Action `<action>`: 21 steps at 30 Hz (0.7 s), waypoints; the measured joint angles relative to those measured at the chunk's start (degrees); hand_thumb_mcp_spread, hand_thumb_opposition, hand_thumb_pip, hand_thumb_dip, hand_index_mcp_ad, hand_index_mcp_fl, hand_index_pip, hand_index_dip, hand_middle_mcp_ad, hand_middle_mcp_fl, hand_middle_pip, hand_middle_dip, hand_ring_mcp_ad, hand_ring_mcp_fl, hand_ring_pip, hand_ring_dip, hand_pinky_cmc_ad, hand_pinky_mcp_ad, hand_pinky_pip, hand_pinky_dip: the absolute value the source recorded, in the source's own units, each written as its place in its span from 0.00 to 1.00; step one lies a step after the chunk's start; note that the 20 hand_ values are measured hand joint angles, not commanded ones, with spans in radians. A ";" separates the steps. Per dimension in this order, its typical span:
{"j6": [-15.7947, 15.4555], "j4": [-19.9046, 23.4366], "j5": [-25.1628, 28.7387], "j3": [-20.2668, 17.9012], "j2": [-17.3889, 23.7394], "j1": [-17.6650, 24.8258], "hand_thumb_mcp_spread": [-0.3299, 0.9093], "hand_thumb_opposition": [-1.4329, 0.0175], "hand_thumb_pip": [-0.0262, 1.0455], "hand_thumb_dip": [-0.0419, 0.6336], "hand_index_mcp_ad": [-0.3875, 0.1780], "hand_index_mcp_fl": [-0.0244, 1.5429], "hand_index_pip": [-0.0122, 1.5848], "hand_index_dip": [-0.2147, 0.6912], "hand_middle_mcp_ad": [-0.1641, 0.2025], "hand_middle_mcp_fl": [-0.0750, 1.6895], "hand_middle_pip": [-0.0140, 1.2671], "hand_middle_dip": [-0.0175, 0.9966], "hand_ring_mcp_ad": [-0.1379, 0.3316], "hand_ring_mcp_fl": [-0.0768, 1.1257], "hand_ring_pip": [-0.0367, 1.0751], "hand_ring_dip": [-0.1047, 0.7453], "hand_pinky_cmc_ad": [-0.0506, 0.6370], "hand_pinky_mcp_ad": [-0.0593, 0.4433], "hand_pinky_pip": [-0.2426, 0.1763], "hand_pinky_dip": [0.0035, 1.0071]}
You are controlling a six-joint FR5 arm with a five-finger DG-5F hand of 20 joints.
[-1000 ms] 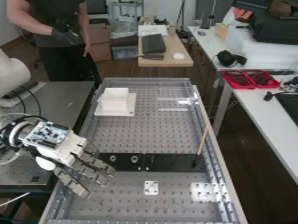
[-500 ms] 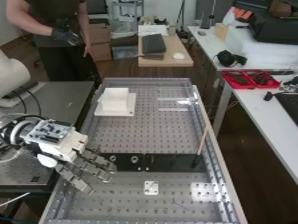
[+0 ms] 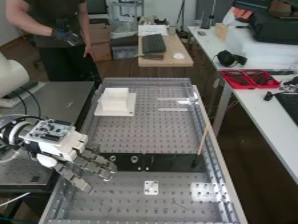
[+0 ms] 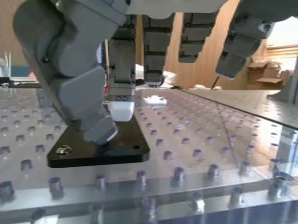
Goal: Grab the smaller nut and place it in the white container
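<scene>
Perforated bench point(image 3: 146, 132) spreads beneath me, flat black bar point(image 3: 176, 163) lying across it. My hand point(image 3: 61, 146) hangs low by bar's end, fingers outstretched, gripping nothing. White container point(image 3: 114, 100) sits farther up bench, well apart from me. Larger nut point(image 3: 112, 158) and smaller nut stand on bar. Smaller nut point(image 4: 64, 149) rests on bar, beside my fingertips but apart. Grasp is step in hand, I judge; next move calls for lining up thumb with nut, then light pinch.
</scene>
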 joint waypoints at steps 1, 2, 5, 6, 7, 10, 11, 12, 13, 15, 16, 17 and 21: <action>0.07 -0.05 -0.13 0.06 -0.07 -0.12 0.63 0.38 0.66 0.47 0.52 0.08 0.98 0.45 0.48 0.16 0.11 0.25 0.50 0.06 0.12 0.22 0.59 0.67 0.52 0.24; 0.10 -0.07 -0.17 0.08 -0.09 -0.16 0.63 0.38 0.66 0.47 0.52 0.08 0.98 0.45 0.48 0.16 0.11 0.25 0.50 0.06 0.12 0.22 0.59 0.67 0.52 0.24; 0.34 -0.07 -0.34 0.18 -0.24 -0.28 0.63 0.38 0.66 0.47 0.52 0.08 0.98 0.45 0.47 0.16 0.11 0.25 0.50 0.06 0.12 0.22 0.59 0.67 0.52 0.23; 0.38 -0.07 -0.36 0.20 -0.29 -0.30 0.63 0.38 0.66 0.47 0.52 0.08 0.98 0.45 0.47 0.16 0.11 0.25 0.50 0.06 0.12 0.22 0.59 0.67 0.52 0.23; 0.40 -0.08 -0.43 0.23 -0.35 -0.29 0.63 0.38 0.66 0.47 0.52 0.08 0.98 0.45 0.47 0.16 0.11 0.25 0.50 0.06 0.12 0.22 0.59 0.67 0.52 0.23; 0.51 -0.13 -0.53 0.20 -0.44 -0.14 0.63 0.38 0.67 0.48 0.52 0.08 0.98 0.45 0.47 0.16 0.11 0.25 0.51 0.06 0.12 0.22 0.59 0.67 0.52 0.24; 0.53 -0.13 -0.53 0.19 -0.45 -0.11 0.63 0.38 0.67 0.46 0.52 0.08 0.98 0.45 0.47 0.16 0.11 0.25 0.51 0.06 0.12 0.22 0.59 0.67 0.52 0.23; 0.61 -0.12 -0.53 0.17 -0.44 -0.04 0.63 0.38 0.67 0.46 0.52 0.08 0.98 0.45 0.47 0.16 0.11 0.25 0.51 0.06 0.12 0.22 0.59 0.67 0.52 0.24; 0.67 -0.11 -0.49 0.15 -0.43 -0.01 0.63 0.38 0.67 0.46 0.52 0.08 0.98 0.45 0.47 0.16 0.11 0.25 0.51 0.06 0.12 0.22 0.59 0.67 0.51 0.23; 0.76 -0.10 -0.40 0.12 -0.43 0.09 0.63 0.38 0.67 0.46 0.52 0.08 0.98 0.45 0.47 0.16 0.11 0.25 0.50 0.06 0.12 0.22 0.59 0.67 0.52 0.24; 0.82 -0.10 -0.35 0.09 -0.41 0.17 0.63 0.38 0.67 0.46 0.52 0.08 0.98 0.45 0.47 0.16 0.11 0.25 0.51 0.06 0.12 0.22 0.59 0.67 0.52 0.24; 0.83 -0.11 -0.32 0.08 -0.40 0.20 0.63 0.38 0.67 0.46 0.52 0.08 0.98 0.45 0.47 0.16 0.11 0.25 0.51 0.06 0.12 0.22 0.59 0.67 0.52 0.24; 0.95 -0.24 -0.24 0.08 -0.31 0.23 0.63 0.38 0.67 0.46 0.52 0.08 0.98 0.45 0.47 0.16 0.11 0.25 0.51 0.06 0.12 0.22 0.59 0.67 0.52 0.24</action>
